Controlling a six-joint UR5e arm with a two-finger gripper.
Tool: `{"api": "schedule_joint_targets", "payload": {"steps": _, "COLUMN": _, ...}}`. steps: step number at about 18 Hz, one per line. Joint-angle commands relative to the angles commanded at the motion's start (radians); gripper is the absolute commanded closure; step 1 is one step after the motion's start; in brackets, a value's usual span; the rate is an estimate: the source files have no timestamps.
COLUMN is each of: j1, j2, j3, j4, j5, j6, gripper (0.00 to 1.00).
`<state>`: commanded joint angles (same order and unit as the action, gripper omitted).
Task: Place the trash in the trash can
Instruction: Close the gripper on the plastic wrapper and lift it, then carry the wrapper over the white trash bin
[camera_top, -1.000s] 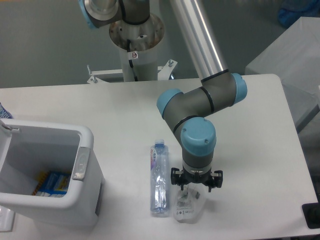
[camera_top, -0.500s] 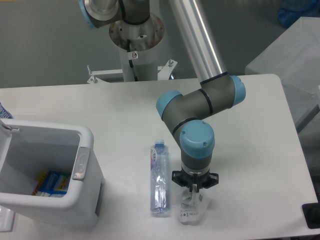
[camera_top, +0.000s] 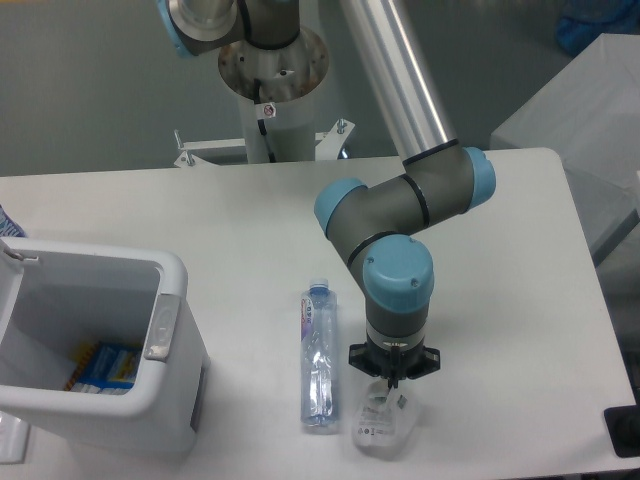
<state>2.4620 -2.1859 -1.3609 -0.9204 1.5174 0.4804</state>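
A slim clear plastic bottle (camera_top: 319, 356) with a blue cap and bluish label lies lengthwise on the white table (camera_top: 250, 220), cap toward the back. To its right lies a crumpled clear-white wrapper (camera_top: 383, 426) with dark print near the table's front edge. My gripper (camera_top: 392, 388) points straight down over the wrapper, its fingers drawn together and pinching the wrapper's top. The white trash can (camera_top: 100, 350) with a grey handle strip stands at the front left, far from the gripper.
Inside the trash can lies a blue-and-yellow package (camera_top: 105, 368). The arm's base column (camera_top: 272, 90) rises behind the table's back edge. A grey surface (camera_top: 580, 110) stands at the right, and a dark object (camera_top: 625, 430) at the front right corner.
The gripper's fingers, spread wide a second ago, have closed together on the wrapper. The wrapper has shifted slightly beneath them. The bottle has not moved.
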Motion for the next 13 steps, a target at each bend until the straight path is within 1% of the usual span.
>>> {"api": "schedule_joint_targets", "payload": {"steps": 2, "j1": 0.003, "j2": 0.015, "j3": 0.041, "j4": 0.000, "j5": -0.074, "j6": -0.051, "gripper": 1.00}}
{"api": "schedule_joint_targets", "payload": {"steps": 5, "j1": 0.014, "j2": 0.063, "j3": 0.083, "j4": 0.000, "j5": -0.178, "j6": -0.117, "gripper": 1.00}}
{"api": "schedule_joint_targets", "payload": {"steps": 7, "j1": 0.012, "j2": 0.106, "j3": 0.104, "j4": 0.002, "j5": -0.259, "j6": -0.208, "gripper": 1.00}}
{"api": "schedule_joint_targets", "payload": {"steps": 10, "j1": -0.001, "j2": 0.176, "j3": 0.124, "j4": 0.002, "j5": -0.356, "j6": -0.344, "gripper": 1.00}}
{"api": "schedule_joint_targets", "payload": {"steps": 13, "j1": -0.034, "j2": 0.253, "j3": 0.123, "j4": 0.002, "j5": -0.404, "j6": -0.410, "gripper": 1.00}}
